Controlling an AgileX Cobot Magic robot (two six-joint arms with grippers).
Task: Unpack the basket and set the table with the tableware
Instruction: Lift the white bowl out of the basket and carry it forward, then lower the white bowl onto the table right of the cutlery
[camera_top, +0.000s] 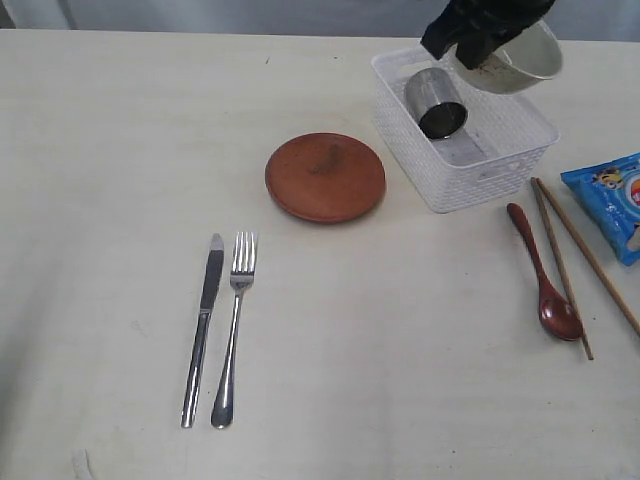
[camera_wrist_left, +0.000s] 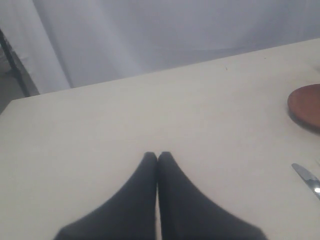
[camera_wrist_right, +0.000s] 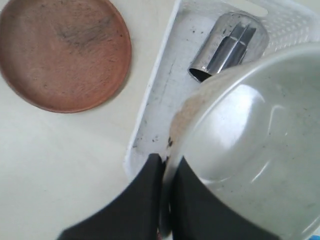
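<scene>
One narrow pinch carries the load: the right gripper (camera_wrist_right: 163, 162), fingers clamped on the rim of the grey-green bowl (camera_top: 520, 60), holds it tilted in the air over the far end of the white basket (camera_top: 470, 185), where a steel cup (camera_top: 437, 103) lies on its side. Plate (camera_top: 325, 177), knife (camera_top: 203, 325), fork (camera_top: 234, 330), wooden spoon (camera_top: 545, 280) and chopsticks (camera_top: 590, 258) lie on the table (camera_top: 400, 380). The left gripper (camera_wrist_left: 157, 156), fingers pressed together and empty, hangs over bare tabletop. Likely failures: on so slight a hold the bowl may pivot or slip onto the cup, or clip the basket wall and drag it.
</scene>
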